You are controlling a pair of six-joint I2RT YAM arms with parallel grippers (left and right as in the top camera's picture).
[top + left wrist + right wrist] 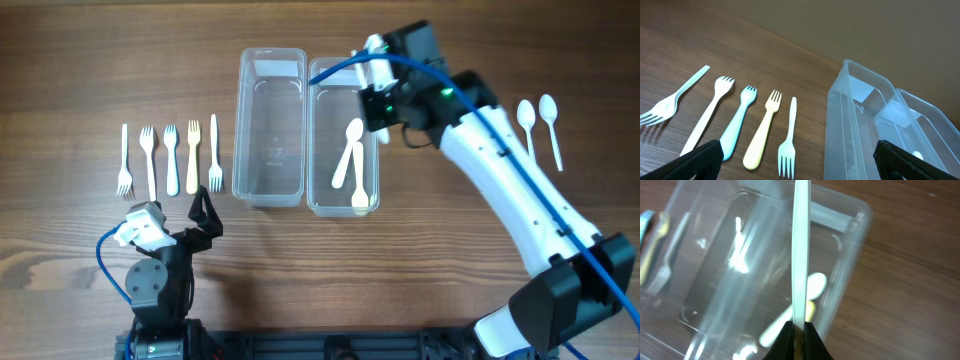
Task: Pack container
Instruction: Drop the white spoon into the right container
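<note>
Two clear plastic containers stand side by side: the left one (240, 130) holds nothing, the right one (312, 140) holds two pale spoons (350, 160). My right gripper (372, 100) hovers over the right container's far right part. It is shut on a thin pale utensil handle (801, 255), seen edge-on; its head is out of view. The spoons (810, 287) lie below it in the container (855, 245). My left gripper (203, 215) is open and empty near the table's front, short of the forks (786, 150) and the left container (840, 125).
Several forks (171, 158) lie in a row left of the containers. Two more spoons (538, 125) lie on the wood at the far right, beside my right arm. The table is brown wood.
</note>
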